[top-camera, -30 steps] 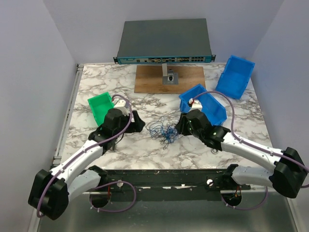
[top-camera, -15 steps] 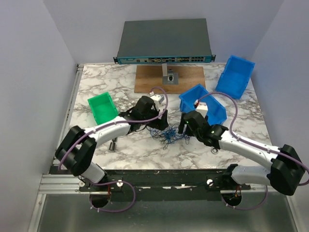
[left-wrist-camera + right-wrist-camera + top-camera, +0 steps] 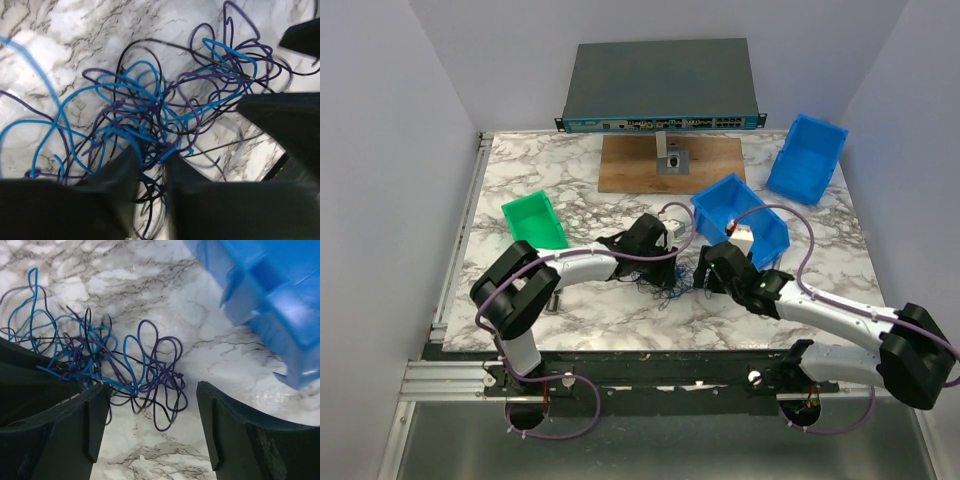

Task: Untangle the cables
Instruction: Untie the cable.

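Observation:
The cables (image 3: 665,278) are a small tangle of thin blue, purple and black wires on the marble table (image 3: 520,180), between my two grippers. My left gripper (image 3: 667,260) has come in from the left onto the tangle. In the left wrist view its gripper (image 3: 151,152) has its jaws nearly together, with several strands of the cables (image 3: 150,105) caught in the narrow gap. My right gripper (image 3: 701,275) is at the tangle's right side. In the right wrist view it (image 3: 152,387) stands open, low over the table, with purple loops of the cables (image 3: 155,370) lying between its fingers.
A blue bin (image 3: 725,195) sits just behind the right gripper, and it fills the upper right of the right wrist view (image 3: 270,285). A second blue bin (image 3: 807,158) leans at the back right. A green bin (image 3: 533,222) stands at the left, with a wooden board (image 3: 635,165) and a network switch (image 3: 660,85) behind.
The left arm swung right from beside the green bin onto the tangle, and its jaws narrowed. The right gripper opened and shifted slightly toward the near edge.

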`<state>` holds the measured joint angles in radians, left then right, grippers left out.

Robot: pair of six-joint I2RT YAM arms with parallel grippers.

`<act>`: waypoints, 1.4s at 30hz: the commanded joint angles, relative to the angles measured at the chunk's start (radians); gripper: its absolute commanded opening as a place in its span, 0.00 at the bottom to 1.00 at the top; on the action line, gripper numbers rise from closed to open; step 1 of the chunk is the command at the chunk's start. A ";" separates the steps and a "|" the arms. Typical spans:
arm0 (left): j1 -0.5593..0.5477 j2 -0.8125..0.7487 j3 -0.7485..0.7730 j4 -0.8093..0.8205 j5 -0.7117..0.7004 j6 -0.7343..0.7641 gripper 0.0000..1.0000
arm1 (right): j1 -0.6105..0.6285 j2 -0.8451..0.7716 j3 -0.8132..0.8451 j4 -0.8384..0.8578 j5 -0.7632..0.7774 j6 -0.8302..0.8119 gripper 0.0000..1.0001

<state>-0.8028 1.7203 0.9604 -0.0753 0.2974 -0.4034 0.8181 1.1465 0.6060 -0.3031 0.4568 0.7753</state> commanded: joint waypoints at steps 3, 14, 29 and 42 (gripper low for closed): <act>0.041 -0.070 -0.139 0.165 0.103 -0.096 0.00 | 0.000 0.090 -0.050 0.232 -0.100 -0.059 0.61; 0.314 -0.363 -0.468 0.455 0.244 -0.314 0.00 | -0.009 0.047 0.041 -0.144 0.299 0.180 0.01; 0.479 -1.078 -0.694 0.092 -0.349 -0.397 0.00 | -0.017 -0.326 0.031 -0.380 0.490 0.398 0.01; 0.363 -0.936 -0.554 0.310 0.219 -0.169 0.00 | -0.017 -0.276 -0.022 0.285 -0.428 -0.291 0.84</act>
<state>-0.3523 0.7391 0.3519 0.1116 0.3122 -0.6422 0.8032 0.8440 0.5858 -0.2359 0.3565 0.6754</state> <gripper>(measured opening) 0.032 0.821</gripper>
